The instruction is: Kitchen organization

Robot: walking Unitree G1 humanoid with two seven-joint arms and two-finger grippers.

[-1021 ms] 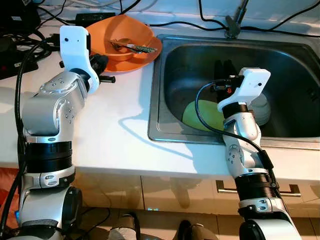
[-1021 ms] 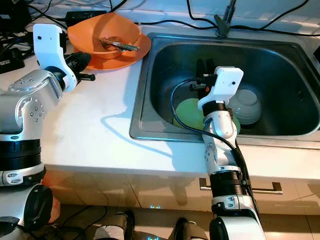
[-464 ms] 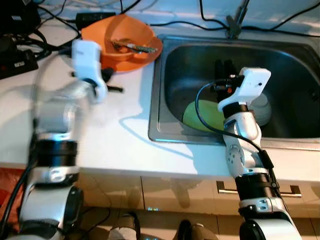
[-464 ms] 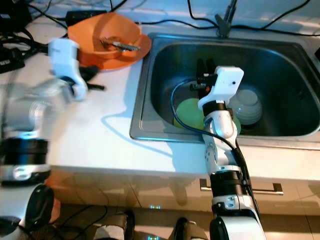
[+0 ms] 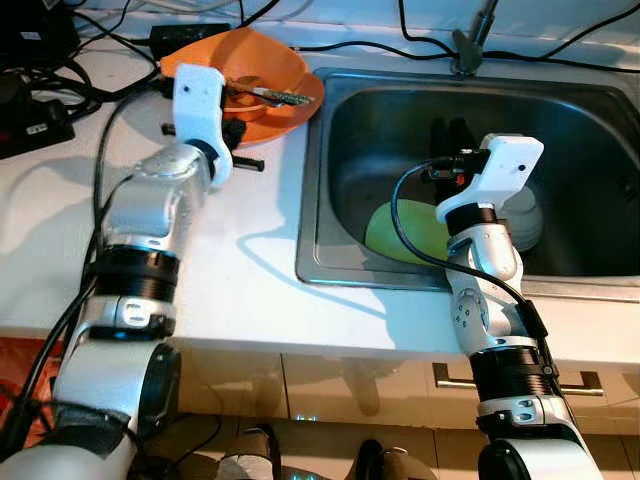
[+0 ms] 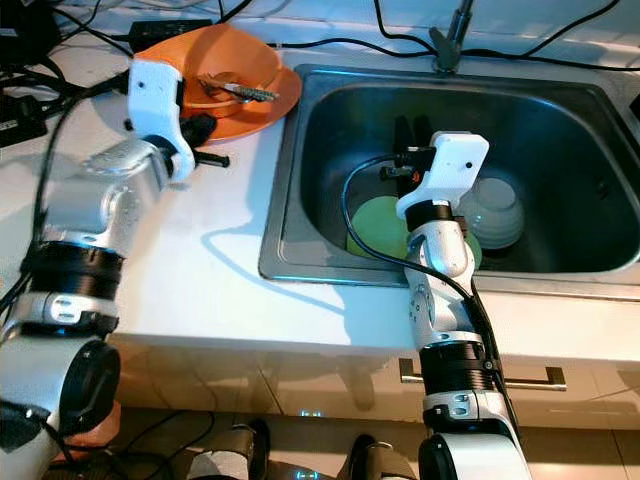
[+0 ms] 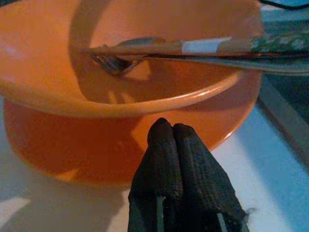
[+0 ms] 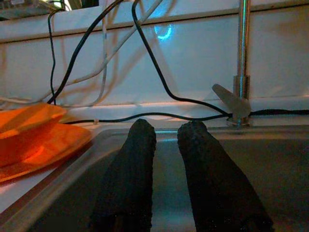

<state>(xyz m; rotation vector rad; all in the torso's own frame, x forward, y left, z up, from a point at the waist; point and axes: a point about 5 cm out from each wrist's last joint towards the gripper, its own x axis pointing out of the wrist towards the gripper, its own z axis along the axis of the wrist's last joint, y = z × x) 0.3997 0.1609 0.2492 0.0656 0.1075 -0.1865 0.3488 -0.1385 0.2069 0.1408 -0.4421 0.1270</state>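
An orange bowl (image 5: pixel 250 62) sits on an orange plate (image 5: pixel 298 110) at the back of the white counter, left of the sink. A fork (image 7: pixel 113 63) and a patterned utensil handle (image 5: pixel 278 96) lie in the bowl. My left gripper (image 7: pixel 172 133) is shut with nothing in it, its tips just short of the plate's near edge (image 7: pixel 72 145). My right gripper (image 8: pixel 166 140) hovers open and empty over the steel sink (image 5: pixel 318 200). Below it lie a green plate (image 5: pixel 400 232) and an upturned white bowl (image 5: pixel 527 215).
A faucet (image 5: pixel 470 45) stands behind the sink, with black cables (image 5: pixel 380 50) running along the back wall. A black power strip (image 5: pixel 35 120) and more cables lie at the counter's far left. Cabinet drawers with a handle (image 5: pixel 590 380) are below the counter.
My left arm has swung right and forward, bringing its shut gripper up to the orange plate. The right arm and the dishes in the sink have not moved.
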